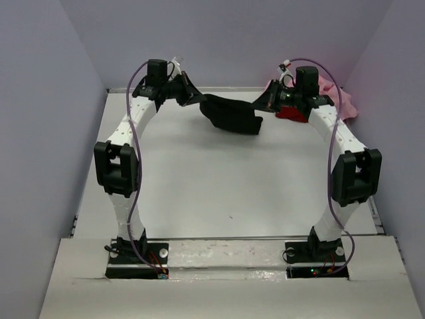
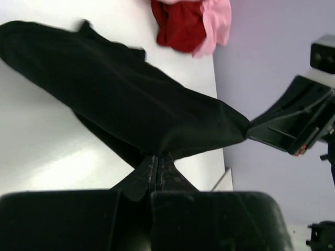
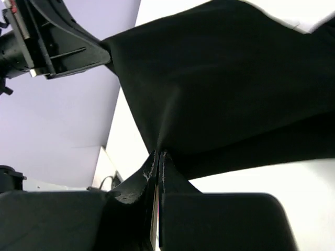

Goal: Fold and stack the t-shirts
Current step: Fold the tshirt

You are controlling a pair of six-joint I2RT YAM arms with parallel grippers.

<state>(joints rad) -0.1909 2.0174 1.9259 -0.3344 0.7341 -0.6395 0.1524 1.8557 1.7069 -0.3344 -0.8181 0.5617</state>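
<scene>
Your two arms are holding the black shirt [image 1: 232, 114] up between them at the far side of the worktop [image 1: 219, 186]. The left jaws are shut tight on one end of it, and the right jaws are shut tight on the other end. In each wrist view you can see the cloth pinched right at the tips, with the other arm's jaws at the far end of the shirt. So the shirt runs long from left to right, straight across from one arm to the other. It sags in the middle, and the low part hangs close to the worktop or rests on it; you cannot tell which from above. No arm is nearer than the other, because each one has its own end. The red shirt [image 1: 292, 113] and the pink shirt [image 1: 335, 93] lie in a heap in the far right corner, just beside the right arm [image 1: 339, 133] and touching each other. The big bare part of the worktop is on the near side, toward the arm bases. I think your next job is to lay the black shirt down flat there. Both arms would have to move together and keep the shirt stretched. Watch that the right end does not drag the red shirt along.
</scene>
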